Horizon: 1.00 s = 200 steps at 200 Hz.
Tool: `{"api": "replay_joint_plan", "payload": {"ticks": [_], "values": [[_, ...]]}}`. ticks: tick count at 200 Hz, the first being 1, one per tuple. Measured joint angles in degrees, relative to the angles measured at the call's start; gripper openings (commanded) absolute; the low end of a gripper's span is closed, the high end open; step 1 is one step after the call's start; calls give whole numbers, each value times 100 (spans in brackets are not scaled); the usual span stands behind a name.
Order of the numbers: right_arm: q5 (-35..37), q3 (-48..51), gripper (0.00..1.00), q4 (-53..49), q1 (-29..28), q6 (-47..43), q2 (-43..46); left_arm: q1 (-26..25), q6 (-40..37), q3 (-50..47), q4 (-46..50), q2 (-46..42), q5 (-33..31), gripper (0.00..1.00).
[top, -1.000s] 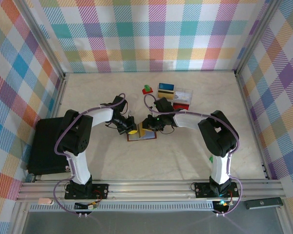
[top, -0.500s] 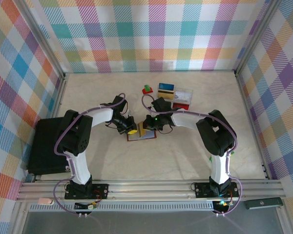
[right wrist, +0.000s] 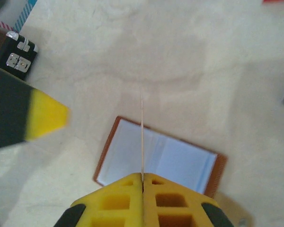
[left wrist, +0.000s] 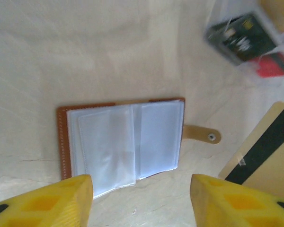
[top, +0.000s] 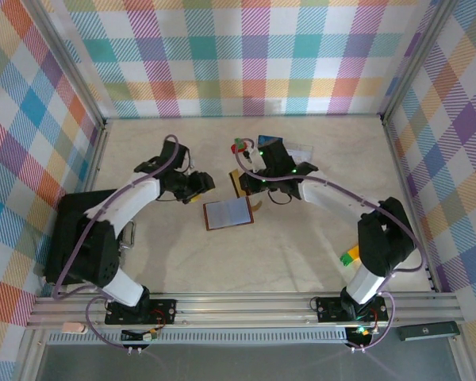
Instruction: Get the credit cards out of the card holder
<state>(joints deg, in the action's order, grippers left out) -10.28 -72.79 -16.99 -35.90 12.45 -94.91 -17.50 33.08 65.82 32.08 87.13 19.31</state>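
Note:
The card holder lies open and flat on the table, bluish-white sleeves up, brown border round them. In the left wrist view the card holder sits just beyond my left gripper, which is open and holds nothing. From above, the left gripper hovers off the holder's far left corner. My right gripper is shut on a tan credit card just behind the holder. The right wrist view shows that credit card edge-on, pinched by the right gripper above the holder. Its black stripe faces the left wrist camera.
A clear plastic box with cards stands at the back, a red-and-green piece beside it. A black case lies at the left edge. A yellow-green block sits by the right arm's base.
The left gripper has opened and drawn back up and left, off the card holder. The right gripper has risen and moved toward the back with a card pinched in it.

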Motion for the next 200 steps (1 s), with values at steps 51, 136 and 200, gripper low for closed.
{"api": "replay_joint_plan", "payload": {"ticks": [51,136,200], "values": [[-11,-684,0,-549,844,-2076,133,350,-142,-81,374,-1095,-870,97],[-463,-3163,0,-2522,1423,-5228,-988,726,-601,-39,511,-1414,-1458,100],[-144,-4476,0,-3665,1567,-6308,-2472,732,-686,-42,-17,-1414,-1556,100]]}}
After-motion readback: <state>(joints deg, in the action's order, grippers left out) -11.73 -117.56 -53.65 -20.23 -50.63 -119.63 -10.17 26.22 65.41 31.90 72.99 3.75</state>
